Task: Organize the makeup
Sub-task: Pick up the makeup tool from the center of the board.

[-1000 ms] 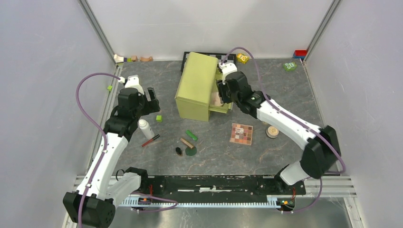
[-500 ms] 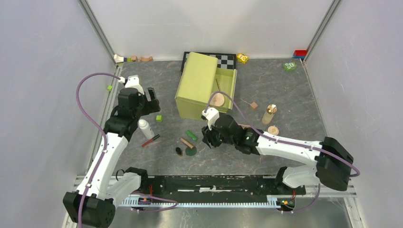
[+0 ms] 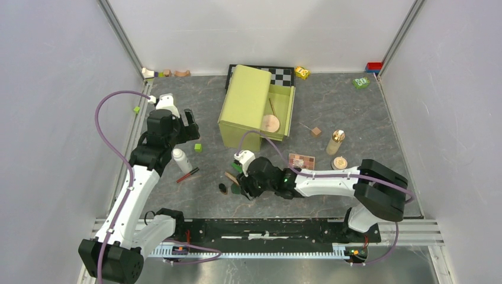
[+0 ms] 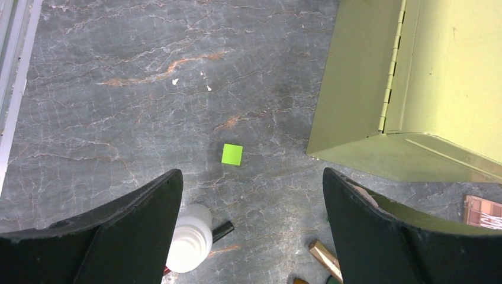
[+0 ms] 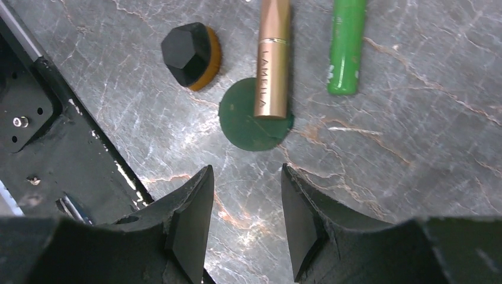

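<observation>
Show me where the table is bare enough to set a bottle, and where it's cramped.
Bare: far right, between the green box and the right wall, behind the gold-capped bottle; also between the box and the left gripper. Crowded: near middle, where the right gripper hangs by bronze tube, green tube, brush and green disc.

Here's the table (image 5: 414, 148), grey marble shot through with rusty veins and white flecks, and the box (image 3: 245, 103), plain olive-yellow. Now a bronze-gold tube (image 5: 272, 65) with dark lettering, a bright green tube (image 5: 346, 47), a dark green disc (image 5: 243, 127), a black brush (image 5: 190, 54) banded orange-brown, a white bottle (image 4: 189, 245), a lime cube (image 4: 232, 154), a pink-brown squared palette (image 3: 301, 161), a black-and-white chequered board (image 3: 283, 75)
</observation>
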{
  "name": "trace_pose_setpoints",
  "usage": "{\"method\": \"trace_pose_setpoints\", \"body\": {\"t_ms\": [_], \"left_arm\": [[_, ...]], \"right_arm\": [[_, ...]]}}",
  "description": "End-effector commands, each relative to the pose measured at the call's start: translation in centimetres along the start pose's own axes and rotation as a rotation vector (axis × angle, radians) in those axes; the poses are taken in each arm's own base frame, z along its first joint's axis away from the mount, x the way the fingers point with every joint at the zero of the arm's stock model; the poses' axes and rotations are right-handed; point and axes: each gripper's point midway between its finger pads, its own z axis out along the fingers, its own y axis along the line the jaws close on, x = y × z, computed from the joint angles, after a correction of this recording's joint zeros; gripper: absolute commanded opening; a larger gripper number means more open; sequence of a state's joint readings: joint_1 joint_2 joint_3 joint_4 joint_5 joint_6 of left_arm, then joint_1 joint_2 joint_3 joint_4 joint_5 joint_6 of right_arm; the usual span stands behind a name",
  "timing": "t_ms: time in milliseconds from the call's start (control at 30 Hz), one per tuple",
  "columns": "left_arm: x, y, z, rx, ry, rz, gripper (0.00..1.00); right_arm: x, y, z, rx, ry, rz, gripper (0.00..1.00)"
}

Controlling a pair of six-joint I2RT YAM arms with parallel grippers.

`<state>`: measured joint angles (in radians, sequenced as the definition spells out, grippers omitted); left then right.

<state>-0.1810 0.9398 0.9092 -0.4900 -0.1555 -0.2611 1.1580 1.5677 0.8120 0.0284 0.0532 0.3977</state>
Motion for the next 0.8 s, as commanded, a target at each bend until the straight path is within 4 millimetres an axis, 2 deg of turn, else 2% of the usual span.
{"method": "trace_pose_setpoints", "body": {"t_ms": [0,100,200,367,467,567,633,767], "left_arm": [[-1.2,-0.3,0.0,0.016,-0.047,0.035,0.94],[-1.4,-0.4,0.0,0.019,-0.049,0.034,0.93],[-1.3,-0.3,-0.1,0.017,-0.05,0.034,0.94],[-1.4,-0.4,-0.1,0.019,-0.051,0.034,0.94],[-1.3,-0.3,-0.1,0.017,-0.05,0.034,0.94],[-1.3,-0.4,0.0,0.02,-0.049,0.034,0.94],[-1.3,-0.4,0.0,0.019,-0.049,0.034,0.94],[-1.3,-0.3,-0.1,0.017,-0.05,0.035,0.94]], "right_arm": [[-3.9,2.2,0.2,-0.021,-0.099,-0.033,0.52],[-3.6,1.5,0.6,0.044,-0.073,-0.035,0.52],[-2.4,0.0,1.0,0.127,-0.034,-0.011,0.54],[-1.8,0.0,1.8,0.13,0.002,-0.016,0.55],[-2.9,1.8,1.8,0.036,-0.04,-0.045,0.54],[-4.5,4.7,1.4,-0.083,-0.093,-0.123,0.55],[-5.3,6.0,1.4,-0.119,-0.11,-0.163,0.56],[-6.1,6.6,2.4,-0.113,-0.1,-0.164,0.59]]}}
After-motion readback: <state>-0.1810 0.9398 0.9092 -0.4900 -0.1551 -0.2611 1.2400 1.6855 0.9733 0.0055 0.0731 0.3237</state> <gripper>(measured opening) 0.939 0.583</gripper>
